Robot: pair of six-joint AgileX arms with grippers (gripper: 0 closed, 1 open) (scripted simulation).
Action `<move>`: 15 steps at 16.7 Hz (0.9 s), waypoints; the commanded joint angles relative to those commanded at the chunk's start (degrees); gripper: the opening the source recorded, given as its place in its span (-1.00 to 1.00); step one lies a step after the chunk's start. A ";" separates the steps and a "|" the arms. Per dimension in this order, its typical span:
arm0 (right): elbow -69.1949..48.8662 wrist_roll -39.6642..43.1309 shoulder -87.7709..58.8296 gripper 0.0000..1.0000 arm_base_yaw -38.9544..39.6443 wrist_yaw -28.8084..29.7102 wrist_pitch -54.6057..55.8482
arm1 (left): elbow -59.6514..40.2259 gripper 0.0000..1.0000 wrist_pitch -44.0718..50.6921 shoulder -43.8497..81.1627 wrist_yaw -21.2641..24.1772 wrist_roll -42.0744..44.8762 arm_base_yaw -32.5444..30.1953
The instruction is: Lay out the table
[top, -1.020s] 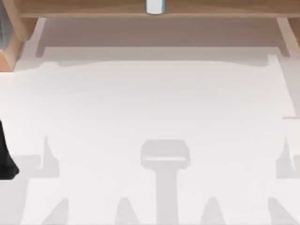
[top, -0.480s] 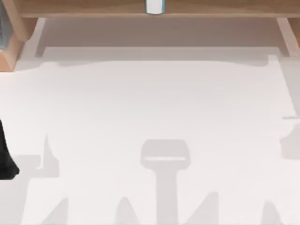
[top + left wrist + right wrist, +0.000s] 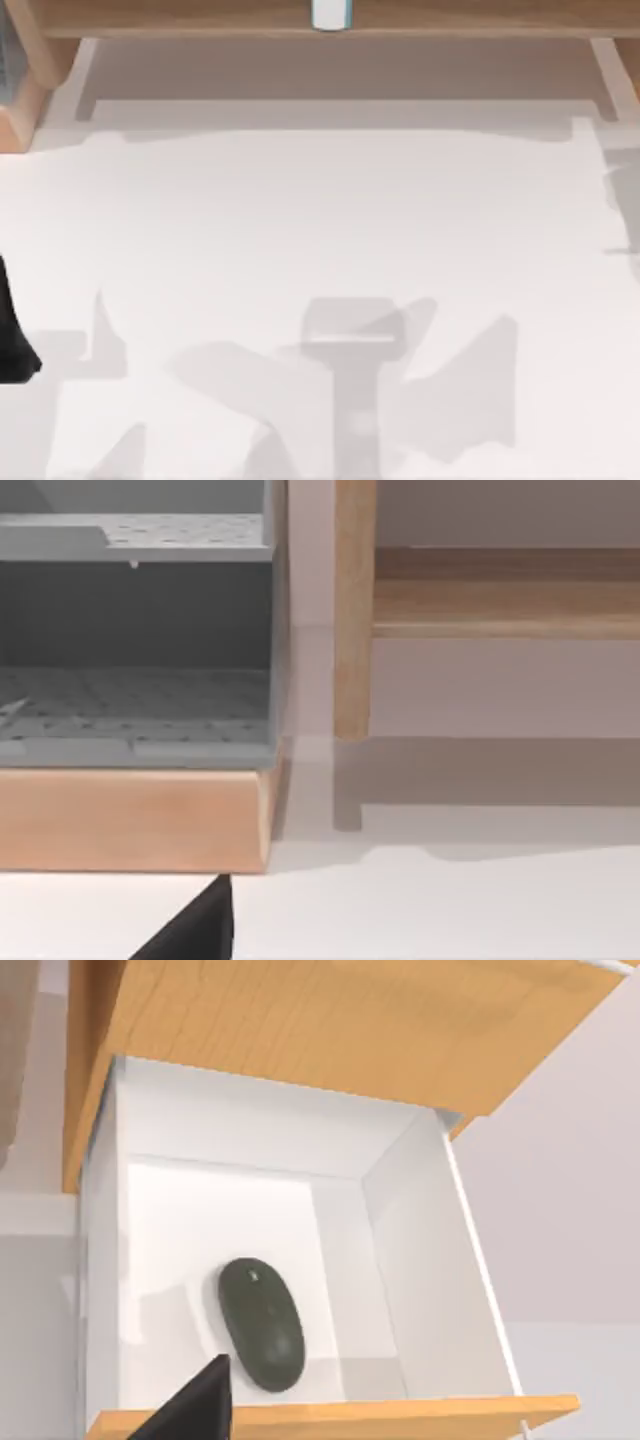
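The table (image 3: 320, 220) lay broad and white across the room, bare in the middle but for grey shadows along its near side. A wooden shelf (image 3: 200, 18) ran along its far edge. At the far left corner a grey rack (image 3: 130, 630) sat on a wooden base (image 3: 130, 820), beside one of the shelf's upright posts. The left gripper (image 3: 195, 930) hung low over the tabletop, facing that rack; I could not tell whether it was apart or closed. A white drawer (image 3: 420, 1260) with a wooden front stood open, and a dark computer mouse (image 3: 262, 1325) lay on its floor. The right gripper (image 3: 195, 1400) hovered above the drawer, near the mouse but not touching it; its state I could not tell either. A small white object (image 3: 330, 14) stood at the shelf's middle.
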State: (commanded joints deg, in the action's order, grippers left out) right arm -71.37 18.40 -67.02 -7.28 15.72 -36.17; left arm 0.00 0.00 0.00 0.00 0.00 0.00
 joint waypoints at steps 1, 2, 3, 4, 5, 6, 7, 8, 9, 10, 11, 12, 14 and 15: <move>-6.77 1.49 -6.48 1.00 -0.91 0.18 -3.34 | 0.00 1.00 0.00 0.00 0.00 0.00 0.00; -13.38 2.97 -12.95 1.00 -1.88 0.15 -6.69 | 0.00 1.00 0.00 0.00 0.00 0.00 0.00; -19.75 4.41 -19.34 1.00 -2.90 -0.09 -10.03 | 0.00 1.00 0.00 0.00 0.00 0.00 0.00; -25.79 5.81 -25.57 1.00 -3.96 -0.59 -13.32 | 0.00 1.00 0.00 0.00 0.00 0.00 0.00; -31.44 7.14 -31.61 1.00 -5.04 -1.34 -16.52 | 0.00 1.00 0.00 0.00 0.00 0.00 0.00; -36.68 8.42 -37.45 1.00 -6.13 -2.29 -19.63 | 0.00 1.00 0.00 0.00 0.00 0.00 0.00; -41.51 9.65 -43.09 1.00 -7.21 -3.41 -22.63 | 0.00 1.00 0.00 0.00 0.00 0.00 0.00; -45.95 10.80 -48.51 1.00 -8.29 -4.70 -25.51 | 0.00 1.00 0.00 0.00 0.00 0.00 0.00; -49.98 11.88 -53.63 1.00 -9.33 -6.13 -28.23 | 0.00 1.00 0.00 0.00 0.00 0.00 0.00; -53.63 12.85 -58.39 1.00 -10.31 -7.68 -30.75 | 0.00 1.00 0.00 0.00 0.00 0.00 0.00; -56.99 13.73 -62.85 1.00 -11.22 -9.28 -33.09 | 0.00 1.00 0.00 0.00 0.00 0.00 0.00; -60.05 14.52 -67.02 1.00 -12.04 -10.90 -35.24 | 0.00 1.00 0.00 0.00 0.00 0.00 0.00; -65.40 15.81 -74.33 1.00 -13.37 -14.04 -38.89 | 0.00 1.00 0.00 0.00 0.00 0.00 0.00; -67.66 16.27 -77.26 1.00 -13.82 -15.45 -40.29 | 0.00 1.00 0.00 0.00 0.00 0.00 0.00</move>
State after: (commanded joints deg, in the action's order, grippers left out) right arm -139.02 34.67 -144.29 -21.10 0.28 -76.46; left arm 0.00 0.00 0.00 0.00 0.00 0.00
